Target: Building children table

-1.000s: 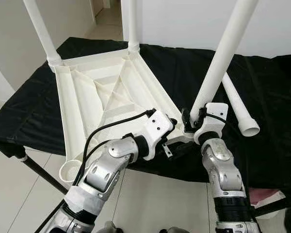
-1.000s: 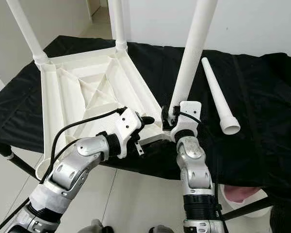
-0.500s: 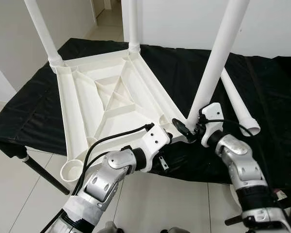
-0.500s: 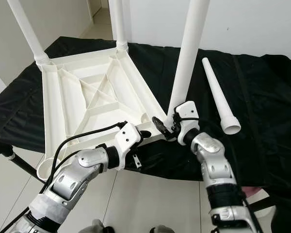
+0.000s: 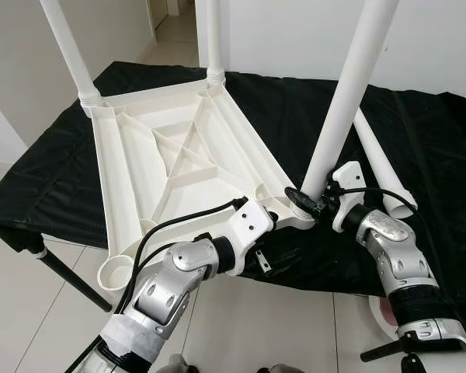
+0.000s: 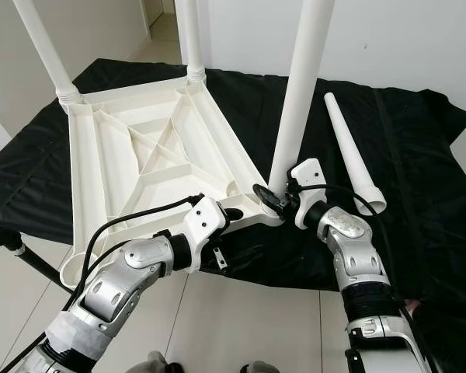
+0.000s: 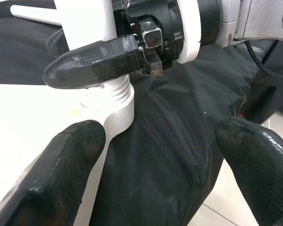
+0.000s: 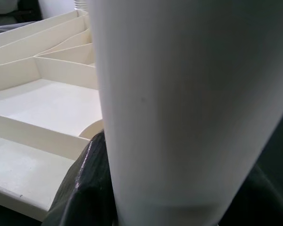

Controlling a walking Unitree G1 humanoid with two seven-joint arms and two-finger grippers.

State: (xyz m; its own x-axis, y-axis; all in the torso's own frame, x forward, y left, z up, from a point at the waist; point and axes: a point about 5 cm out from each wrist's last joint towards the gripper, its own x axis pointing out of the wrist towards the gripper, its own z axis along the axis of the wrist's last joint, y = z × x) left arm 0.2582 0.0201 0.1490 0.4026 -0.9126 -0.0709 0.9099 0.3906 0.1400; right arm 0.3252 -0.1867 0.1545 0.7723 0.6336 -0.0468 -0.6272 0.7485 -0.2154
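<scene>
A white tabletop (image 5: 179,155) lies upside down on the black-draped table (image 5: 54,179). The left pincer (image 7: 160,155) gapes wide just short of its near right corner. There the right pincer (image 5: 307,203) grips the base of a leg (image 5: 346,101) standing in the socket. A loose leg (image 6: 349,151) lies beside it.
</scene>
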